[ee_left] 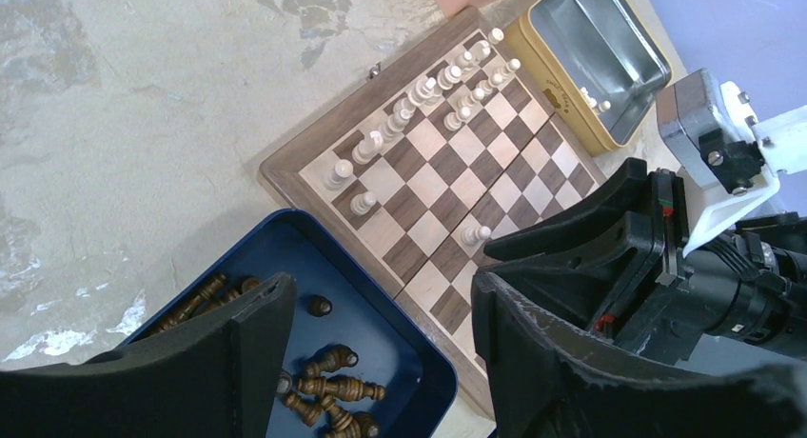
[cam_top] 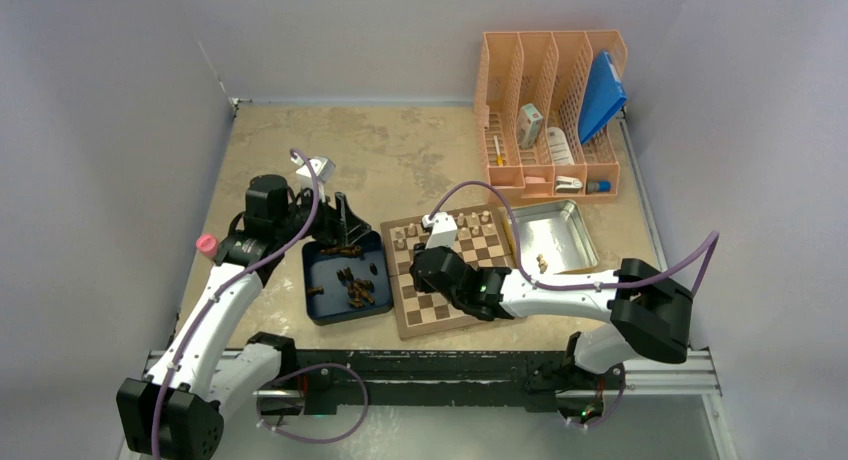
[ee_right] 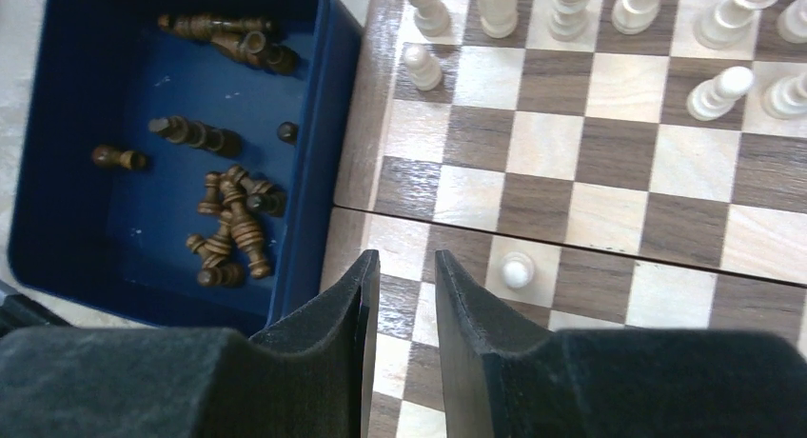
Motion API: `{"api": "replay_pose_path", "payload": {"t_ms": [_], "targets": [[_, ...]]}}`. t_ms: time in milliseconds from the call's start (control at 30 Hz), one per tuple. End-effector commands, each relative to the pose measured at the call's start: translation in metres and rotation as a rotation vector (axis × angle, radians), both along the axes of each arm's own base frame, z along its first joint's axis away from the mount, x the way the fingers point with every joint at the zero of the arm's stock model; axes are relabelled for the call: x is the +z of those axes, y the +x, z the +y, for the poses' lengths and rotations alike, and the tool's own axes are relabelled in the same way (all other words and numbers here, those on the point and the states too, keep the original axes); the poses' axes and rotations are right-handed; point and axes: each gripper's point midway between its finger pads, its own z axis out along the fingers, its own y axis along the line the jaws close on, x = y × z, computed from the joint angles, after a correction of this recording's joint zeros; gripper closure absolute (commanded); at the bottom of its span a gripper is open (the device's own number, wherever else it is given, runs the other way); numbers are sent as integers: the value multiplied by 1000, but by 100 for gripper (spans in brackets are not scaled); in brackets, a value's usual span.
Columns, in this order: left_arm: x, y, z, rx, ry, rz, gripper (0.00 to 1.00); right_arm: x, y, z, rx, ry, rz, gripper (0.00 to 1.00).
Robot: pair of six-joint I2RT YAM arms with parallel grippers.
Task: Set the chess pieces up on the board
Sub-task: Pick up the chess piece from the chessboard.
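Board (ee_right: pixel 619 152): pale pieces (ee_right: pixel 497 5) are standing there.
Left gripper (ee_left: pixel 381 290): I'm hovering it wide, empty.
Right gripper (ee_right: pixel 407 271): hovering narrow, empty.

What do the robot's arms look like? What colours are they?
The left arm and right arm have white tube-shaped links and chunky black joints. A purple cable loops along each. The left arm wears a small pink cap. The left gripper and right gripper each have two thick black fingers. A white camera block sits on each wrist.
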Motion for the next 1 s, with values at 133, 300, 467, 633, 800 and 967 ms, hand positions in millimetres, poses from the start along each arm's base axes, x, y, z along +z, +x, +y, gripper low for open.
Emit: {"api": "replay_pose_path", "payload": {"t_ms": [133,300,467,633,800,967], "targets": [[4,4,5,26,24,-46,28,6,18,-16,-25,-61,-5,70],[4,5,8,37,33,-52,26,10,21,-18,-16,-66,-16,72],[5,5,10,50,38,-59,26,-1,19,-22,-17,-110,5,73],[4,5,8,37,33,-52,25,-3,20,-29,-37,-131,1,73],[2,5,7,39,31,-34,24,-8,20,-30,-37,-143,4,73],[1,4,5,28,24,-32,23,-10,21,-26,-28,-146,7,76]]}}
